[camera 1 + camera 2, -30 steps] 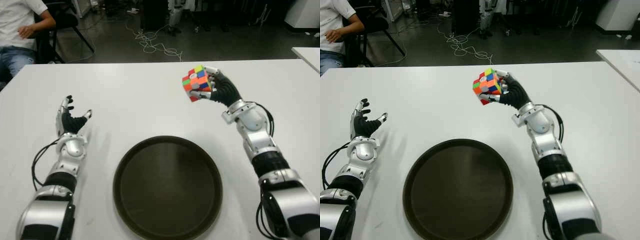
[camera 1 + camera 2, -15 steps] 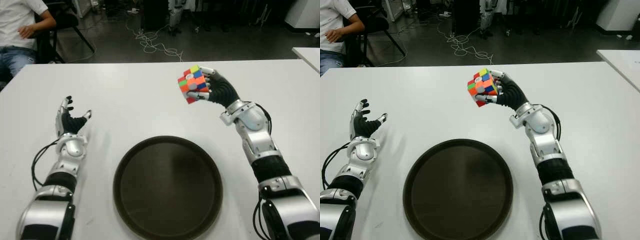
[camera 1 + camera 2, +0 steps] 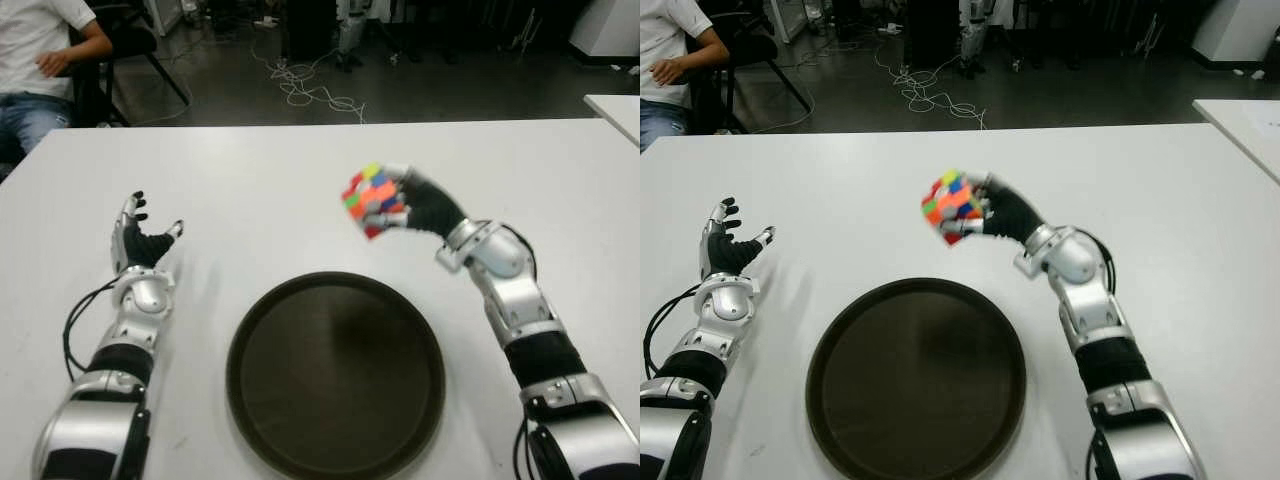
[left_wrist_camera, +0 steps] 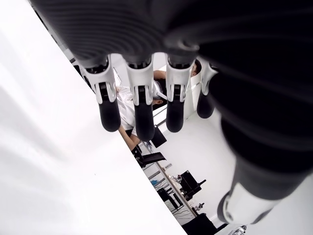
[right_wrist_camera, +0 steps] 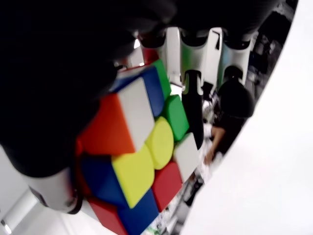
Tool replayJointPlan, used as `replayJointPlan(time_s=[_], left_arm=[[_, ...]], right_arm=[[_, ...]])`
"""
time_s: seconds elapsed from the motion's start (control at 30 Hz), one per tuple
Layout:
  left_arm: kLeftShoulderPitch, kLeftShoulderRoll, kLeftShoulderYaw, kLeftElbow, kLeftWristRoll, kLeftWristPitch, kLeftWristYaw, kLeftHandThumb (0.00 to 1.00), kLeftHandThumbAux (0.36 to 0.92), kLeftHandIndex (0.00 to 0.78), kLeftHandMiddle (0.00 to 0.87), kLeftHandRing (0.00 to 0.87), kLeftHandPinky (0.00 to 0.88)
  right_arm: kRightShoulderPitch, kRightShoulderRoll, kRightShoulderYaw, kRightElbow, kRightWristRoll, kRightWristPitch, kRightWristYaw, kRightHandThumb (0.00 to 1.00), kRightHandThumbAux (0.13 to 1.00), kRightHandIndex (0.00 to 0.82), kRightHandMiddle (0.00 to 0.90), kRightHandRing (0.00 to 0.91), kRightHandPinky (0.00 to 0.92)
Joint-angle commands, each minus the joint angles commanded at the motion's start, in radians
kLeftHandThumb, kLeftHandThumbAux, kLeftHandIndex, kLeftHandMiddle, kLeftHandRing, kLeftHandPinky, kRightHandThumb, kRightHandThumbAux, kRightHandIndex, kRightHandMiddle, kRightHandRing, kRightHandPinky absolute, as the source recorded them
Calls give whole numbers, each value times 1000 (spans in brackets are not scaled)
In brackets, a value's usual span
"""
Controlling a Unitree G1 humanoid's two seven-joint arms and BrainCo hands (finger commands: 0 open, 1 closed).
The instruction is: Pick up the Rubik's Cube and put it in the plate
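Fingers of the right hand (image 3: 418, 203) clasp the Rubik's Cube (image 3: 370, 198), a scrambled cube of mixed coloured tiles, tilted in the air above the white worktop (image 3: 260, 190), just beyond the dark round plate (image 3: 335, 373). Left hand (image 3: 140, 240) shows left of the plate, fingers loosely spread, holding nothing.

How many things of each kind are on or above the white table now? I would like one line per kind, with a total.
Rubik's Cube: 1, held in the right hand above the table
Plate: 1, dark, round, nothing in it
Robot hands: 2, the left hand open
Total: 4
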Motion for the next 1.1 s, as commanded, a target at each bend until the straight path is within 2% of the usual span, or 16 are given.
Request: replayJointPlan(time_s=[0.27, 0.5, 0.73, 0.77, 0.8, 0.87, 0.93, 1.1], left_arm=[[0, -3, 3, -3, -5, 2, -1, 277, 761, 112, 172, 182, 216], [-2, -2, 5, 2, -8, 1, -6, 279, 761, 109, 169, 174, 200], [-3, -1, 4, 7, -5, 2, 0, 255, 751, 105, 171, 182, 218], [-4, -1, 3, 6, -4, 2, 2, 249, 750, 105, 173, 182, 217], [-3, -1, 4, 6, -5, 2, 1, 245, 749, 106, 174, 183, 216], [-3, -2, 5, 5, -6, 1, 1, 243, 750, 108, 177, 185, 219], [-2, -2, 6, 4, -8, -1, -1, 246, 752, 110, 179, 185, 214], [0, -3, 8, 0, -10, -3, -3, 249, 750, 109, 173, 177, 201]], right_arm=[[10, -20, 33, 2, -9, -55, 68, 678, 727, 433, 774, 814, 813], [27, -71, 87, -33, -137, -163, 36, 679, 730, 434, 786, 818, 820], [34, -95, 114, -66, -156, -191, 67, 680, 730, 436, 802, 831, 832], [34, -98, 117, -69, -153, -193, 74, 440, 746, 524, 812, 840, 842], [33, -101, 119, -72, -150, -198, 81, 281, 758, 582, 819, 846, 848], [33, -105, 122, -76, -148, -209, 88, 144, 762, 629, 825, 853, 855], [33, -109, 124, -80, -148, -224, 91, 58, 758, 656, 830, 858, 858], [30, -116, 128, -76, -148, -275, 95, 9, 744, 673, 839, 866, 866]])
